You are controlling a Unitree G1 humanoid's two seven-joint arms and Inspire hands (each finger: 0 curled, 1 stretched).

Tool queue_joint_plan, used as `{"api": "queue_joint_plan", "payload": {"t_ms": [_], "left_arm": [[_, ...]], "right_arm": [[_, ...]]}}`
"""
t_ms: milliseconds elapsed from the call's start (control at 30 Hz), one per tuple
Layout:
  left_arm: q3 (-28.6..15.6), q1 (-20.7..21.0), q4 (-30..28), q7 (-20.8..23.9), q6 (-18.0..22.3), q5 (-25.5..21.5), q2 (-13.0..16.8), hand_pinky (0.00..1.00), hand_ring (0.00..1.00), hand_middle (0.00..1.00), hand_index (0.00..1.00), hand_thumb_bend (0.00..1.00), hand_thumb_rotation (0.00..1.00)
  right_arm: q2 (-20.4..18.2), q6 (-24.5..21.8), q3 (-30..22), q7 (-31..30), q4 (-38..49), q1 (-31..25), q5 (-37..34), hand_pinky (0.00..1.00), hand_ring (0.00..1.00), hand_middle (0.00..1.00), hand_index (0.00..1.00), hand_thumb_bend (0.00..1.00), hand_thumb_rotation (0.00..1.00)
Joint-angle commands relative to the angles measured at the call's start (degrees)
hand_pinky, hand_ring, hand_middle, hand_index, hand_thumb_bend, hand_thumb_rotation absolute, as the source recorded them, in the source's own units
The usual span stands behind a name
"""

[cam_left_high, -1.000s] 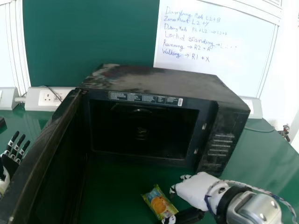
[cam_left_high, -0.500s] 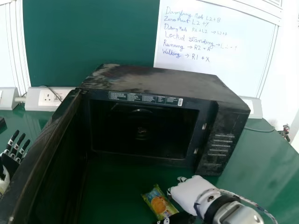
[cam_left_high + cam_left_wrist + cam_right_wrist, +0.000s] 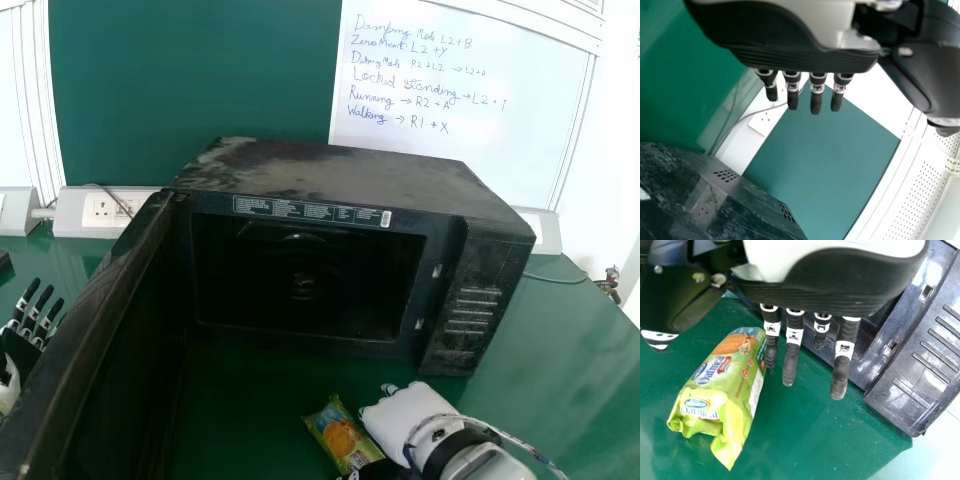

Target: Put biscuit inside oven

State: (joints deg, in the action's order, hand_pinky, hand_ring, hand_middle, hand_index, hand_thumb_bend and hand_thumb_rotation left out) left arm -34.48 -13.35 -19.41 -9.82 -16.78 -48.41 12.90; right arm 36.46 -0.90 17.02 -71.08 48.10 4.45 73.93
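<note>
The biscuit packet (image 3: 341,436), green with an orange picture, lies on the table in front of the black oven (image 3: 350,180), whose door (image 3: 95,320) stands wide open at the left. Just right of the packet is my right hand (image 3: 402,414), near the view's bottom edge. In the right wrist view my right hand (image 3: 792,350) has straight fingers beside the biscuit packet (image 3: 727,385), between thumb and fingers, not gripped. My left hand (image 3: 30,325) stays beyond the door at the left edge; its fingers (image 3: 816,95) are straight in the left wrist view.
The oven's dark cavity (image 3: 305,280) faces me, with its control panel (image 3: 475,310) on the right. Behind it are a green board (image 3: 190,80), a white sheet with writing (image 3: 455,90) and a wall socket (image 3: 105,208). A cable runs over the table right of the oven.
My right hand has moved left and slightly down in the head view, closer to the biscuit packet. The packet, oven and left hand look unmoved.
</note>
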Motion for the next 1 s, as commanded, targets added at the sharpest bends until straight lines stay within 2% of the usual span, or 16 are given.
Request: {"api": "queue_joint_plan", "payload": {"t_ms": [0, 167, 233, 333, 500, 600, 667, 767, 833, 900, 967], "left_arm": [[-0.24, -0.04, -0.54, 0.37, -0.57, -0.49, 0.45, 0.87, 0.93, 0.96, 1.0, 0.88, 0.44], [-0.17, -0.01, -0.95, 0.96, -0.73, -0.26, 0.37, 0.87, 0.92, 0.95, 0.99, 0.87, 0.44], [-0.09, 0.0, -0.96, 0.84, -0.63, -0.05, 0.48, 0.87, 0.92, 0.95, 0.99, 0.86, 0.45], [-0.16, 0.11, -0.88, 0.89, -0.76, -0.35, 0.46, 0.87, 0.93, 0.95, 0.99, 0.87, 0.45], [-0.26, 0.51, -0.94, 1.61, -1.22, -1.11, 0.2, 0.86, 0.93, 0.95, 0.98, 0.85, 0.44], [-0.13, 0.64, -1.02, 2.02, -1.27, -0.88, 0.13, 0.86, 0.92, 0.94, 0.98, 0.85, 0.43], [0.01, 0.59, -1.22, 2.16, -1.23, -0.68, 0.12, 0.86, 0.92, 0.94, 0.97, 0.85, 0.43], [0.12, 0.57, -1.36, 2.14, -1.14, -0.65, 0.11, 0.86, 0.92, 0.94, 0.97, 0.84, 0.44], [0.32, 0.44, -1.44, 1.63, -0.76, -0.15, 0.22, 0.86, 0.92, 0.94, 0.98, 0.84, 0.45], [0.41, 0.42, -1.28, 1.18, -0.44, 0.15, 0.25, 0.87, 0.93, 0.95, 0.99, 0.83, 0.46], [0.37, 0.48, -1.54, 1.95, -0.86, -0.08, 0.04, 0.87, 0.93, 0.95, 0.98, 0.85, 0.45]], "right_arm": [[-1.49, 0.93, -0.49, 1.11, -1.03, -0.74, 1.7, 0.32, 0.47, 0.65, 0.8, 1.0, 0.51], [-4.21, 2.2, -0.38, 1.02, -2.31, -1.7, 4.88, 0.36, 0.52, 0.69, 0.81, 1.0, 0.49], [-5.46, 2.34, -0.23, 1.23, -3.37, -2.14, 6.25, 0.33, 0.47, 0.65, 0.81, 1.0, 0.47], [-6.58, 2.73, -0.33, 1.19, -4.79, -2.19, 6.82, 0.3, 0.44, 0.63, 0.8, 1.0, 0.44], [-7.73, 4.29, 0.91, 1.86, -7.94, -1.87, 9.49, 0.33, 0.48, 0.66, 0.81, 1.0, 0.45], [-9.01, 4.21, 1.24, 2.6, -9.11, -2.21, 11.2, 0.29, 0.43, 0.64, 0.81, 1.0, 0.44], [-10.12, 3.73, 1.43, 3.78, -9.77, -2.79, 13.14, 0.31, 0.45, 0.66, 0.81, 1.0, 0.43], [-12.36, 2.63, 1.92, 6.63, -10.7, -4.5, 16.87, 0.3, 0.43, 0.64, 0.78, 1.0, 0.43], [-13.46, 2.05, 2.27, 9.75, -11.64, -6.03, 19.22, 0.29, 0.42, 0.65, 0.79, 0.92, 0.42], [-14.22, 1.72, 2.39, 11.9, -12.64, -6.98, 20.62, 0.31, 0.46, 0.66, 0.79, 0.78, 0.39], [-15.09, 1.25, 2.31, 13.14, -13.44, -7.48, 21.54, 0.34, 0.49, 0.68, 0.81, 0.73, 0.4]]}}
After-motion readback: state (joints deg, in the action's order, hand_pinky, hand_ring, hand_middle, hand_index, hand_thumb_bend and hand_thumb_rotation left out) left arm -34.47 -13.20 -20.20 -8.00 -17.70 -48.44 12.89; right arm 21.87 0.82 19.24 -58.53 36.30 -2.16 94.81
